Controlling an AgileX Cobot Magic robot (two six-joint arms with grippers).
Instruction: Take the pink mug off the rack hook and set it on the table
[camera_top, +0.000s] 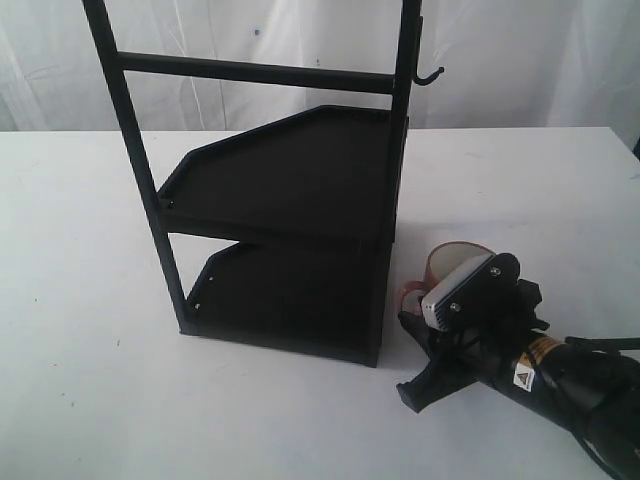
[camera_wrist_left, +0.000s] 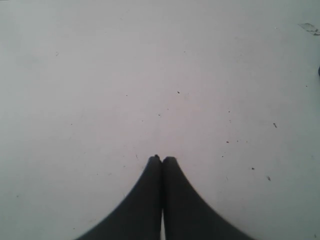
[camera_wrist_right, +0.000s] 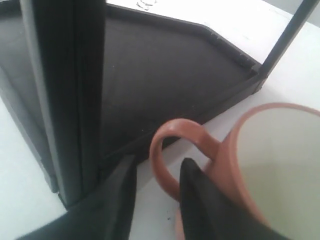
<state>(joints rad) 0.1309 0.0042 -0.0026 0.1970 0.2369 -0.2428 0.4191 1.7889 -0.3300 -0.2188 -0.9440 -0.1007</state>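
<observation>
The pink mug (camera_top: 452, 260) stands upright on the white table (camera_top: 90, 300), just right of the black rack (camera_top: 290, 180). My right gripper (camera_top: 414, 308) is low beside it, and its wrist block hides most of the mug. In the right wrist view the mug (camera_wrist_right: 280, 165) shows its off-white inside. My right gripper (camera_wrist_right: 157, 167) is open astride the loop handle (camera_wrist_right: 167, 150): one finger lies against the loop, the other stands apart with white table showing between. The rack hook (camera_top: 431, 75) is bare. My left gripper (camera_wrist_left: 162, 159) is shut, empty, over bare table (camera_wrist_left: 150, 75).
The rack's lower tray (camera_wrist_right: 165, 80) and its upright post (camera_wrist_right: 65, 95) stand close beside my right gripper's fingers. The rack's crossbar (camera_top: 260, 72) and two trays fill the middle of the exterior view. A white curtain hangs behind the table.
</observation>
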